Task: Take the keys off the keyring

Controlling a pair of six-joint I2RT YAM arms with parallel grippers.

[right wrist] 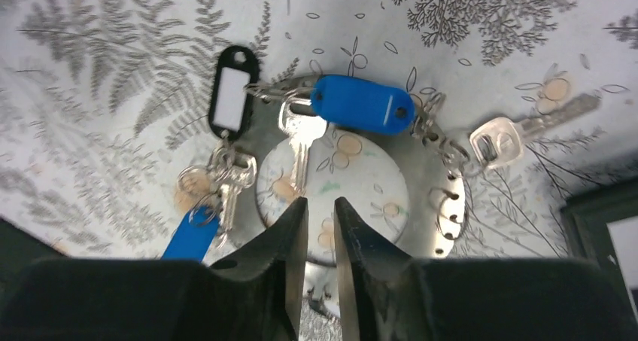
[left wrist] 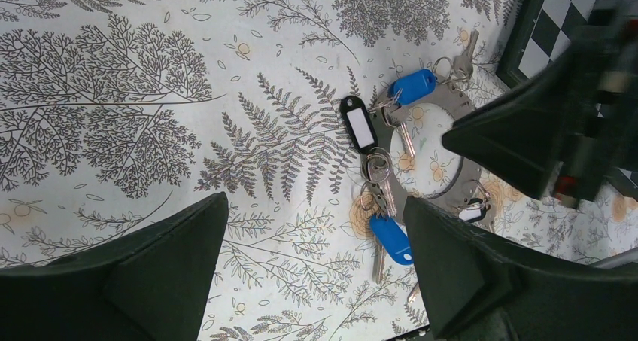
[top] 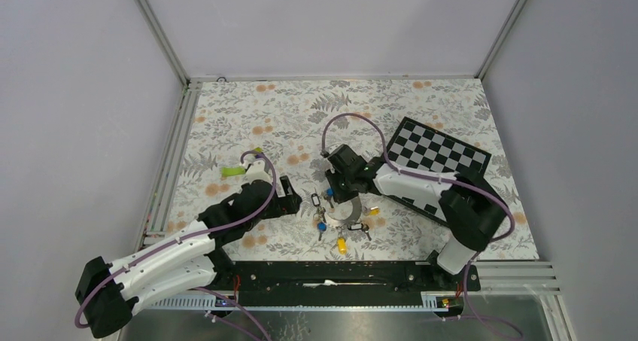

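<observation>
The floral worktop is seen whole only from the top cam, w/ a checkerboard laid at its far right. The left gripper is held low just left of the keyring, fingers spread wide, nothing between them. The right gripper is set over the ring; its fingers are drawn nearly together w/ a thin slit left, & whether the rim is pinched can't be told. The keyring is laid flat at front-centre of the worktop, between both grippers. The keys are hung round it: a black tag, a blue tag & a silver key are shown sharp by the right wrist cam, while a yellow-headed key is caught by the top cam only
</observation>
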